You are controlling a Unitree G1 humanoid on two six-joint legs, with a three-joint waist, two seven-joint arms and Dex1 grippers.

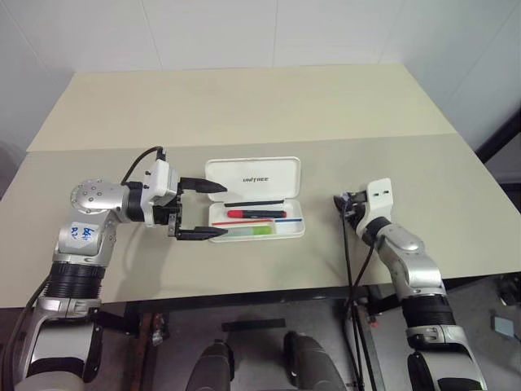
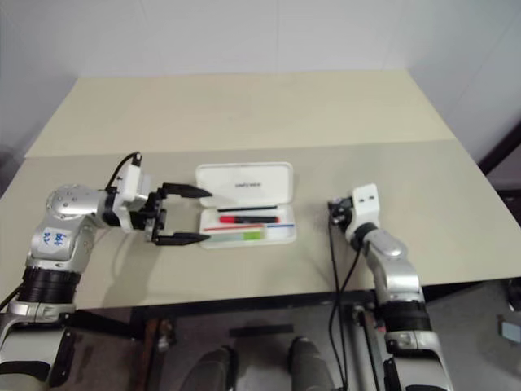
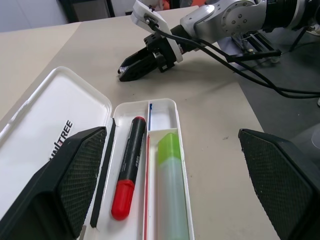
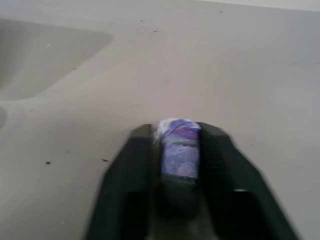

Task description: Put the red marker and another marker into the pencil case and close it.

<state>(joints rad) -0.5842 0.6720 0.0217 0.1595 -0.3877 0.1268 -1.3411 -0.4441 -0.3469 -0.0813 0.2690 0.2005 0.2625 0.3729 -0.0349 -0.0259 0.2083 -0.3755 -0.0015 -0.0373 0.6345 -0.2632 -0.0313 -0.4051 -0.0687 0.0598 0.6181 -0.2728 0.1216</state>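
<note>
Two head cameras sit side by side, high above the near edge of the counter (image 1: 244, 106), looking forward and down. Both take in the whole beige top, the open pencil case (image 1: 255, 198) at its middle and an arm at each side, seen from some way off.

The left wrist camera looks low and close between its own jaws over the open pencil case, toward the right gripper (image 3: 131, 70) farther across the counter.

The right wrist camera hangs very near the counter, looking along its jaws at bare surface.
</note>
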